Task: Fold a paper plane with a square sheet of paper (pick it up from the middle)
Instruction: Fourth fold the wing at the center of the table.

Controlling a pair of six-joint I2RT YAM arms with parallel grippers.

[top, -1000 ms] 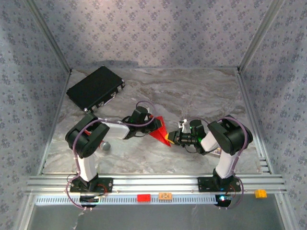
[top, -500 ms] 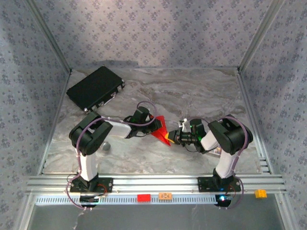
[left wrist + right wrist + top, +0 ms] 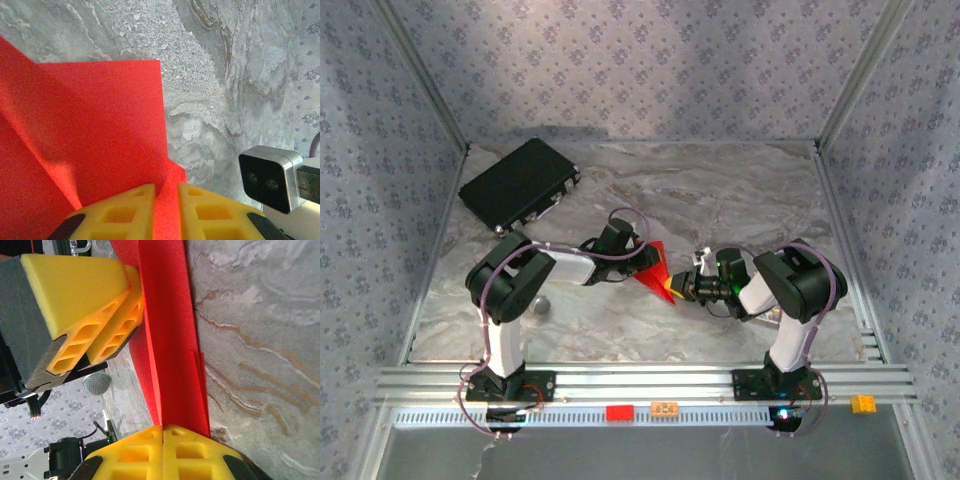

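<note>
The square sheet of paper (image 3: 655, 266) is a creased bright-red wedge held just above the marble table (image 3: 720, 200), between the two arms. My left gripper (image 3: 643, 260) comes at it from the left. In the left wrist view its yellow fingers (image 3: 125, 210) are slightly apart over the red paper (image 3: 100, 125). My right gripper (image 3: 673, 286) holds the wedge's near right end. In the right wrist view that gripper (image 3: 163, 429) is pressed shut on the paper's (image 3: 172, 340) crease, with the left gripper's yellow fingers (image 3: 95, 305) at the upper left.
A black case (image 3: 520, 183) lies at the back left. A small round grey object (image 3: 540, 304) sits beside the left arm. A red block (image 3: 618, 412), an orange block (image 3: 665, 408) and a yellow block (image 3: 863, 403) rest on the front rail.
The left arm's wrist has shifted only slightly, and the red wedge is about where it was. The right arm has stayed put.
</note>
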